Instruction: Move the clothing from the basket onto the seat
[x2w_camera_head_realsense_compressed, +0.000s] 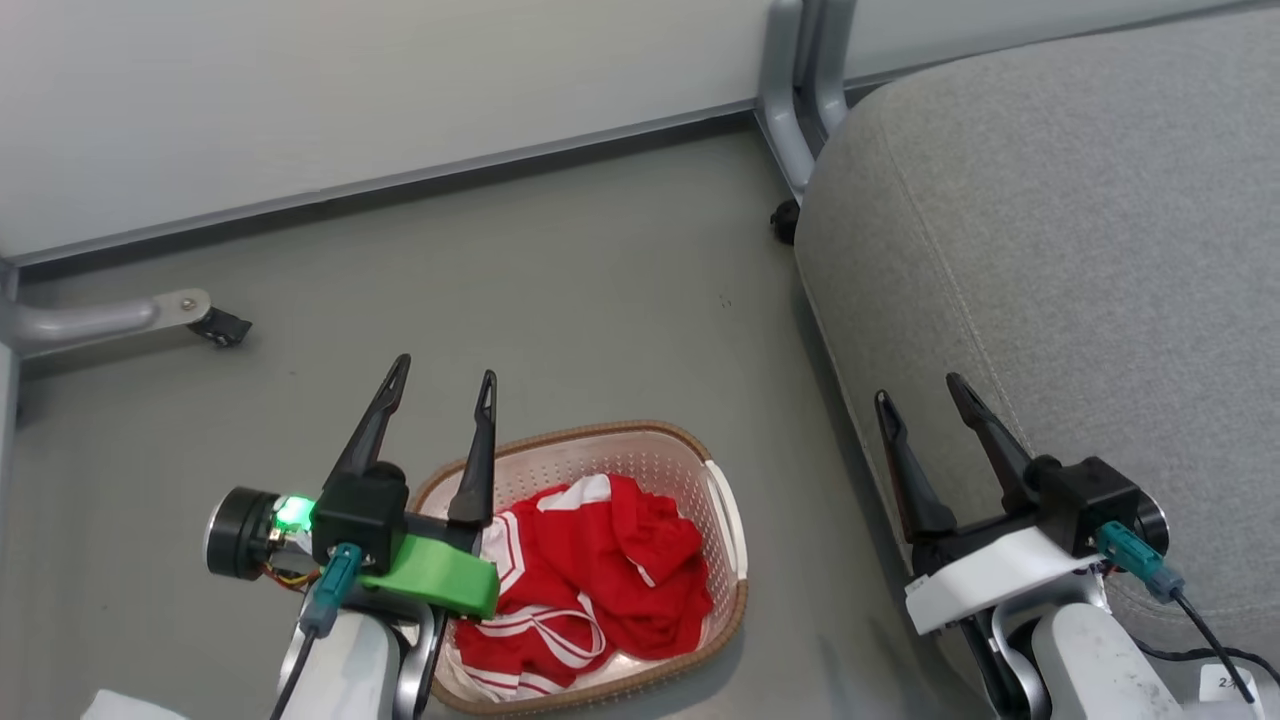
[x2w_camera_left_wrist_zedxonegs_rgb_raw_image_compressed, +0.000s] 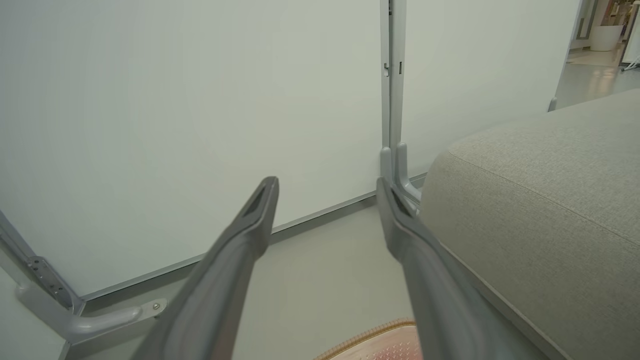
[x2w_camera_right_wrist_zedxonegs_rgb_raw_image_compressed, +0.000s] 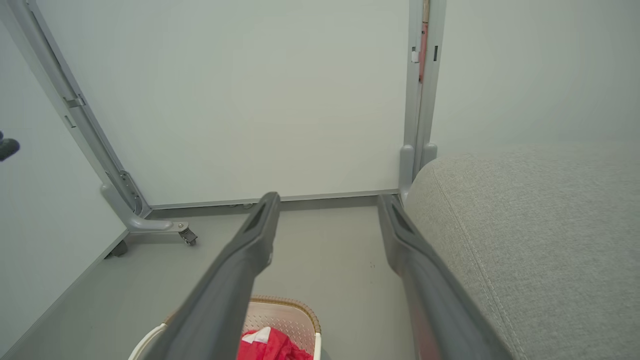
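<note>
At 6 o'clock in the head view, one basket (x2w_camera_head_realsense_compressed: 640, 462) stands on the grey floor (x2w_camera_head_realsense_compressed: 600, 280); it is cream-white perforated plastic, a rounded rectangle with a brown woven-look rim and a white handle (x2w_camera_head_realsense_compressed: 730, 520) on its 3 o'clock side; the clothing (x2w_camera_head_realsense_compressed: 620, 560) lies inside it as one crumpled red heap with a white panel and white striped trim; the separate pieces cannot be counted. One seat (x2w_camera_head_realsense_compressed: 1080, 250) spans 1 to 4 o'clock, near the basket but apart from it; it is a large light-grey fabric cushion with rounded edges and one stitched seam. Two end effectors show, each with two long, dark, tapering fingers (x2w_camera_head_realsense_compressed: 370, 430); the left end effector (x2w_camera_head_realsense_compressed: 444, 369) at 7 o'clock hovers at the basket's 9 o'clock rim, spread wide and holding nothing, with a green plastic piece (x2w_camera_head_realsense_compressed: 440, 578) at its base; the right end effector (x2w_camera_head_realsense_compressed: 918, 388) at 4 o'clock hangs by the seat's edge, likewise wide and empty. Two pale, smooth wall panels (x2w_camera_head_realsense_compressed: 300, 90) run from 10 to 1 o'clock, joined by one grey metal post (x2w_camera_head_realsense_compressed: 800, 90); one grey metal foot (x2w_camera_head_realsense_compressed: 110, 318) lies at 9 o'clock; two black casters (x2w_camera_head_realsense_compressed: 225, 328) show, one on that foot, the other at the post's base.
</note>
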